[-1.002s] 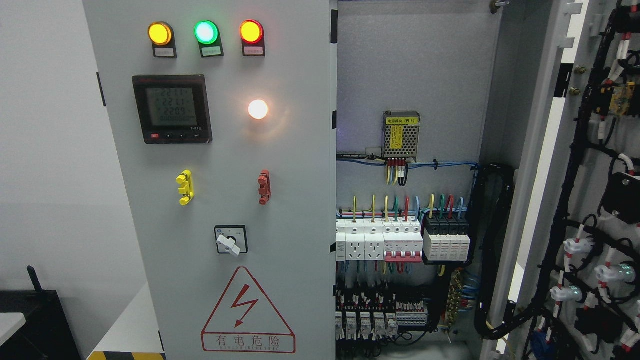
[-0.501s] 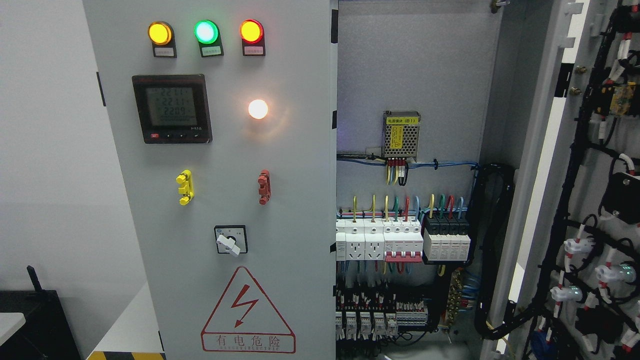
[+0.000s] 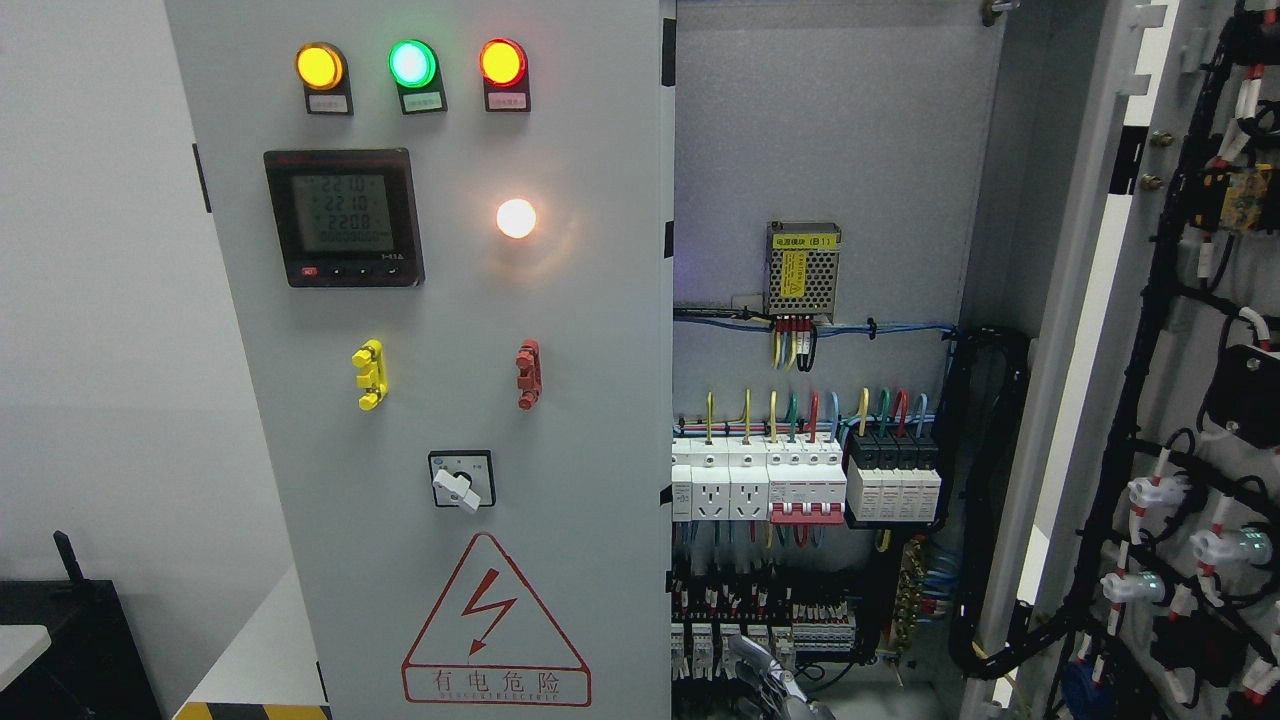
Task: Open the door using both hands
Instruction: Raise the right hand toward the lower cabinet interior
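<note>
Cabinet half opened: the right door (image 3: 1100, 330) stands swung wide at three o'clock, its inner face strung with black wiring looms, and the interior lies exposed through the middle of the head view, with a small power supply (image 3: 802, 270) above a row of breakers (image 3: 800, 490). That leaf looks done, as far as I can judge. The left door (image 3: 580, 330) fills the nine o'clock side and appears shut, its free edge running straight down the centre against the open bay. It carries three lit indicator lamps (image 3: 412, 64) at eleven o'clock, a digital meter (image 3: 345, 218) below them, a rotary switch (image 3: 461, 480) and a red shock-warning triangle (image 3: 495, 625) toward seven o'clock. My right hand (image 3: 775, 688) shows only as a metallic tip at six o'clock, low in front of the terminal rows and just right of the left door's edge, touching neither leaf; so little of it shows that I cannot tell whether it is spread or curled. My left hand is out of sight. What I reckon remains: taking hold of the left door and swinging it clear.
</note>
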